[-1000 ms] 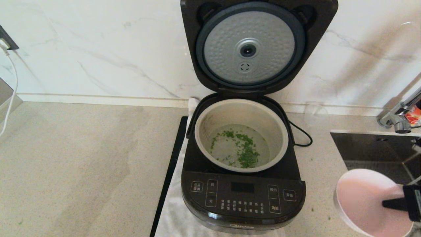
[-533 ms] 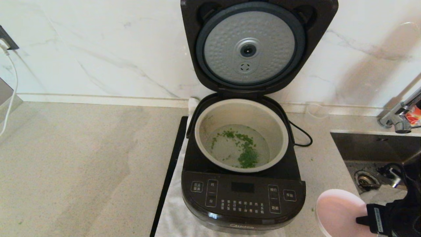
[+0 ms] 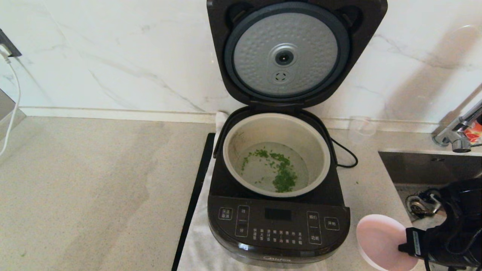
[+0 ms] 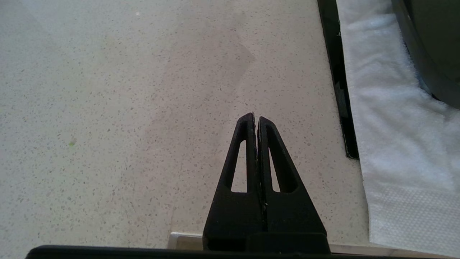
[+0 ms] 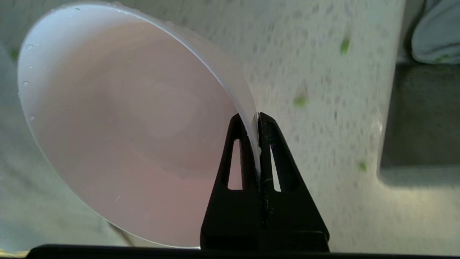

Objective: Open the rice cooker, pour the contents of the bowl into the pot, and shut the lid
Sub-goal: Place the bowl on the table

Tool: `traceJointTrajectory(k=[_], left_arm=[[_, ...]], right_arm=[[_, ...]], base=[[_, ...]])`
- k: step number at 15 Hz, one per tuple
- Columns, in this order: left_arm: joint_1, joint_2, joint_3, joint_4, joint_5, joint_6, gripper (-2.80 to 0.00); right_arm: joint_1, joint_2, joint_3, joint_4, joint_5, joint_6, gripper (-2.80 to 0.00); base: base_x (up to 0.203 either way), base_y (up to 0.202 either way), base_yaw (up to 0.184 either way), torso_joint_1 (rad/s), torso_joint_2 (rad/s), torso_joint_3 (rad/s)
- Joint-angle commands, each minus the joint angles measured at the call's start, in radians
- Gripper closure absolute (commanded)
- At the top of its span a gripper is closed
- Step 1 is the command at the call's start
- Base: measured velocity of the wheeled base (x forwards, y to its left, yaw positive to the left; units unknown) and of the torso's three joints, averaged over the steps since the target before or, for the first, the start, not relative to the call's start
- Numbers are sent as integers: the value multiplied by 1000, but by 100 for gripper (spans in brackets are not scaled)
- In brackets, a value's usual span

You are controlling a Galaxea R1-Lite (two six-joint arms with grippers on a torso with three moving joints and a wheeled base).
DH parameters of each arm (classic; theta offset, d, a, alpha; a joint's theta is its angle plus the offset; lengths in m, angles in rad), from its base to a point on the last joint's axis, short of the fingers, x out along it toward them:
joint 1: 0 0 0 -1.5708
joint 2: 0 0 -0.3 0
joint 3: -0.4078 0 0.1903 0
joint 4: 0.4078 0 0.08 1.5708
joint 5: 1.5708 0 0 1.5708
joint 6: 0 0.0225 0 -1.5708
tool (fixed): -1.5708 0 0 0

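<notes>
Right gripper (image 5: 256, 120) pinching bowl (image 5: 118, 122) rim (bowl underside hidden)

Left gripper (image 4: 256, 120) pressed together, tips touching, hovering over speckled counter (image 4: 125, 108). Black strip (image 4: 337, 79) beside white towel (image 4: 391, 126). Cooker (image 4: 431, 54) edge on towel. Green fleck (image 4: 72, 144) on counter.

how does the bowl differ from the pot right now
The bowl is small, pinkish white and empty; the pot is much larger, pale beige-grey, and holds green bits in clear liquid. The bowl is pinched at its rim by the right gripper beside the rice cooker; the pot sits inside it. Both are round and open-topped.
</notes>
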Motion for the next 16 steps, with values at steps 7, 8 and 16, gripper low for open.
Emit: traceJointTrajectory(k=[7,8,16], left_arm=[[0,-1,0,0,0,0,0],[0,-1,0,0,0,0,0],[0,-2,0,0,-1,0,0]], right_arm=[[-49,110,-16,-117,16,3,0],[-53,117,-8,-123,15,0,0],[-85,51,-26,-128,14,12,-280]], base=[[0,0,0,0,0,0],[0,0,0,0,0,0],[0,0,0,0,0,0]])
